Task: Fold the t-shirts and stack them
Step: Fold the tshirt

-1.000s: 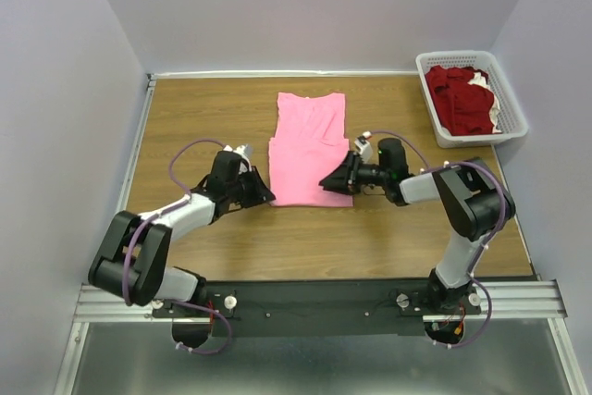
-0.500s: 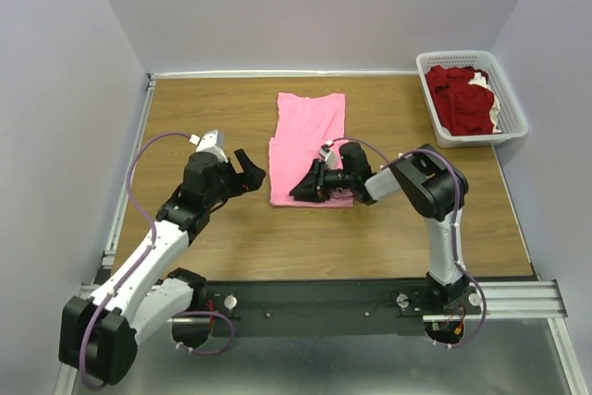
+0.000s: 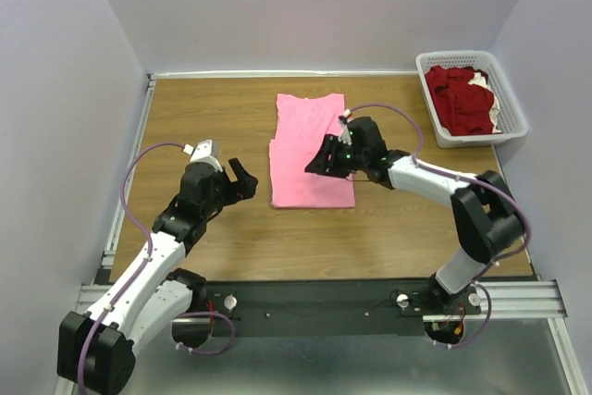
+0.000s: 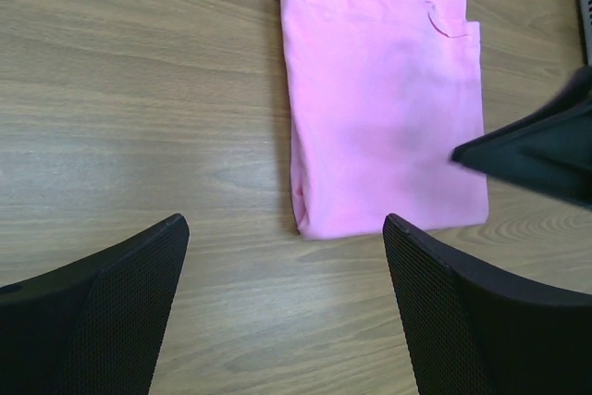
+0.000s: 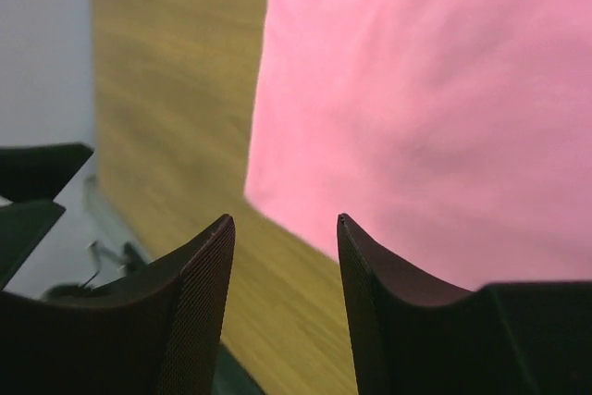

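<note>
A bright pink t-shirt (image 3: 310, 150) lies folded into a long rectangle in the middle of the table. Its near left corner shows in the left wrist view (image 4: 379, 108). My left gripper (image 3: 245, 180) hovers left of that corner, open and empty (image 4: 285, 221), over bare wood. My right gripper (image 3: 316, 164) hangs over the shirt's near half, open with nothing between its fingers (image 5: 284, 219). The pink cloth (image 5: 444, 90) lies below and beyond it. Dark red t-shirts (image 3: 460, 99) sit crumpled in the basket.
The white lattice basket (image 3: 476, 139) stands at the far right corner of the table. Purple-grey walls close in the left, back and right. The metal mounting rail (image 3: 324, 302) runs along the near edge. My right gripper's dark body (image 4: 536, 150) shows at the right of the left wrist view.
My left gripper has let go of the shirt's near left corner, opened wide and drawn back to the left. My right gripper has opened and moved farther away, over the shirt.
</note>
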